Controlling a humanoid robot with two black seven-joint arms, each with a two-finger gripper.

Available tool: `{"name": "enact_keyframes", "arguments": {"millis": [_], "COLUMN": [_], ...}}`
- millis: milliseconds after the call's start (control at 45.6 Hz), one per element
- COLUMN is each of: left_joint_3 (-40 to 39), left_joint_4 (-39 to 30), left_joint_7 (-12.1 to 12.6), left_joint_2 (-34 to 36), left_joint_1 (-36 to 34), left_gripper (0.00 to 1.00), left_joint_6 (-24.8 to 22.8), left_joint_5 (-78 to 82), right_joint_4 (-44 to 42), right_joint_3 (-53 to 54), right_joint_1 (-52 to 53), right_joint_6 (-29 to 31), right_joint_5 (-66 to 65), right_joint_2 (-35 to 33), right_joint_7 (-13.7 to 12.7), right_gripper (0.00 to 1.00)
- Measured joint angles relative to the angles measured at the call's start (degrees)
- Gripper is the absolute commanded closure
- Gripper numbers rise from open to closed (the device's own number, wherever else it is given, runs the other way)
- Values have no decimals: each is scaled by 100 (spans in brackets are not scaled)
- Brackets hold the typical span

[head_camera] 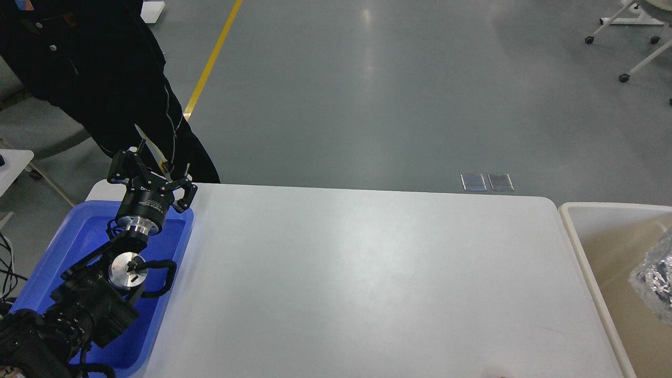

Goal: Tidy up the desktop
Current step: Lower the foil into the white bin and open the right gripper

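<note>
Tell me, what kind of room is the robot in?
Probably a workshop or robot lab. The floor is bare grey with a yellow line painted on it, and a white table has a blue plastic tray on it and a beige plastic bin beside it.

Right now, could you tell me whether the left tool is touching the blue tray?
No. In the head view the left tool is seen past the blue tray's far rim; it is held up well above the tray.
</note>
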Motion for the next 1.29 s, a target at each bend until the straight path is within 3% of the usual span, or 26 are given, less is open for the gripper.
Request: {"name": "enact_keyframes", "arguments": {"millis": [285, 614, 1075, 1118, 1162, 1206, 1294], "left_joint_3": [1, 1, 2, 2, 2, 2, 2], "left_joint_4": [0, 0, 0, 0, 0, 0, 0], "left_joint_7": [0, 0, 0, 0, 0, 0, 0], "left_joint_2": [0, 0, 0, 0, 0, 0, 0], "left_joint_1": [0, 0, 0, 0, 0, 0, 0], "left_gripper": [0, 0, 0, 0, 0, 0, 0], "left_joint_6": [0, 0, 0, 0, 0, 0, 0], "left_joint_5": [1, 1, 3, 3, 3, 3, 3], "right_joint_4": [-993, -1304, -1379, -1381, -1380, -1381, -1383], "right_joint_3": [51, 405, 609, 633, 656, 675, 699], "right_joint_1": [-125, -76, 86, 114, 144, 170, 205], "right_joint_6": [-199, -672, -925, -947, -962, -980, -1026], "right_joint_5": [622, 848, 916, 919, 921, 923, 926], "right_joint_2": [850, 1222, 1359, 1367, 1374, 1378, 1386], "right_joint_7": [-516, -1057, -1262, -1272, -1294, -1319, -1353], "right_gripper": [100, 100, 100, 81, 44, 16, 3]}}
